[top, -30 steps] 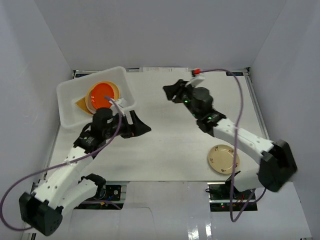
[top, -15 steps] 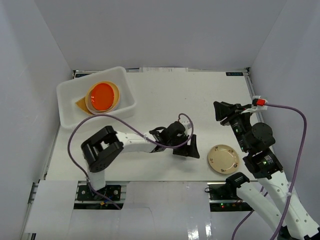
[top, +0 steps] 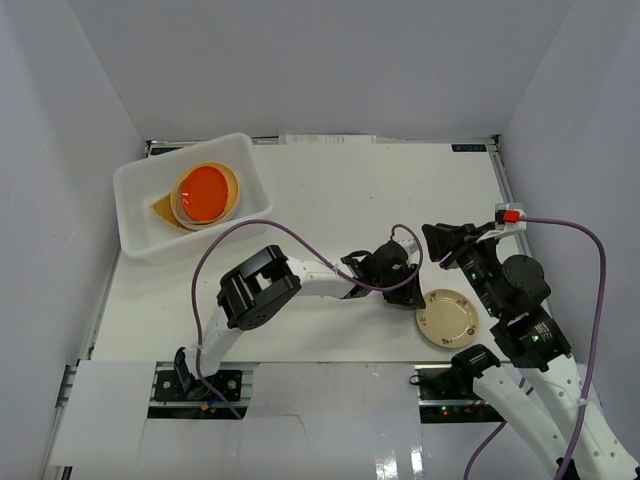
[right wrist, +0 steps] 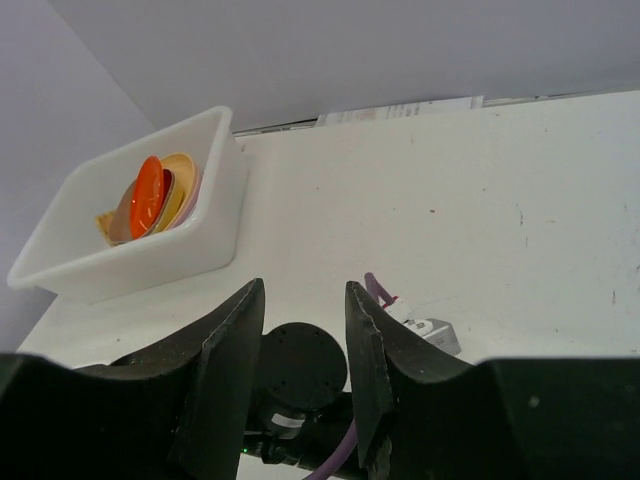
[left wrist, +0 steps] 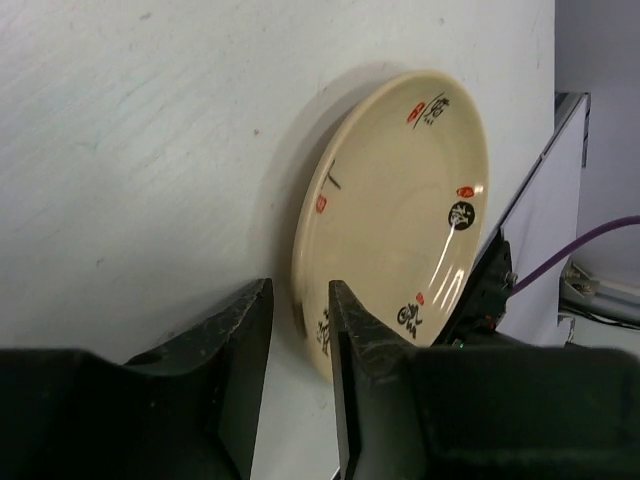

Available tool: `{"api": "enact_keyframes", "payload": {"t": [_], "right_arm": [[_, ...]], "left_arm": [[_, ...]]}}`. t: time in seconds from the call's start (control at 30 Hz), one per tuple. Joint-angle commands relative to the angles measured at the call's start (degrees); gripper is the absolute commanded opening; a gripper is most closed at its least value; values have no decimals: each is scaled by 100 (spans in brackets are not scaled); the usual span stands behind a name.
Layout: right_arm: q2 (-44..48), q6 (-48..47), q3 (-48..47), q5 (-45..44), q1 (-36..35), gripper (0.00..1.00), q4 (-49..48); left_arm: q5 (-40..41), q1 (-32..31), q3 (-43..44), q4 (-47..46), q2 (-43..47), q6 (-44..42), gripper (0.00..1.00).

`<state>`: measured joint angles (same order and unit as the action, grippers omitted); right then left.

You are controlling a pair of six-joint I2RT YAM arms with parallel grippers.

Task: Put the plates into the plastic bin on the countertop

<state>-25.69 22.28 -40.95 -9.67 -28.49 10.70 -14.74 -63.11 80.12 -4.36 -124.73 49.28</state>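
The left arm reaches right across the worktop (top: 330, 200) and its left pincer (left wrist: 300, 290) is down at the last loose dish, the cream plate (left wrist: 400, 210). That plate lies flat near the right front corner, well apart from the plastic bin (top: 135, 215), which sits at the far left and holds an orange plate (top: 205, 192) on top of a few others.

The wrist view gives the best look. The two fingers stand a narrow gap apart with nothing clamped, and the plate's near rim lines up with that gap. So my call is that this is the pick, a rim grasp about to be made.

One finger has to slide under the raised lip against the worktop while the other rides over the top. The approach wants to be low and straight in, going deep enough that the pads bite past the lip rather than on its very edge. A shallow glazed dish will likely skate away if it is nudged before the fingers close, so close first, then lift. Once up, tilt it only gently, since a one-sided hold lets a plate swing.

The right pincer (right wrist: 302, 300) hangs just beside all this, parted a little and empty, looking toward the bin. It is close company, so the lift should clear it before the long carry left. At the bin, the plate should go down low onto the stack, not be dropped from above.
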Motion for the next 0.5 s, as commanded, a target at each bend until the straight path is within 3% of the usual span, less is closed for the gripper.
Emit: {"api": "enact_keyframes", "payload": {"t": [0.0,0.07,0.17,0.27,0.47], "right_arm": [[82,-5,8,158,19,44,-15],[91,13,8,167,19,44,-15],[108,39,8,194,19,44,-15],[117,39,-18,194,28,44,20],[170,22,-89,167,28,44,46]], "left_arm": [[331,-78,355,531,-297,-67,40],[454,-105,495,682,-377,-93,32],[647,-105,461,717,-334,-120,1],[850,-61,189,674,87,-269,0],[1000,588,-1137,516,2423,-524,0]]}}
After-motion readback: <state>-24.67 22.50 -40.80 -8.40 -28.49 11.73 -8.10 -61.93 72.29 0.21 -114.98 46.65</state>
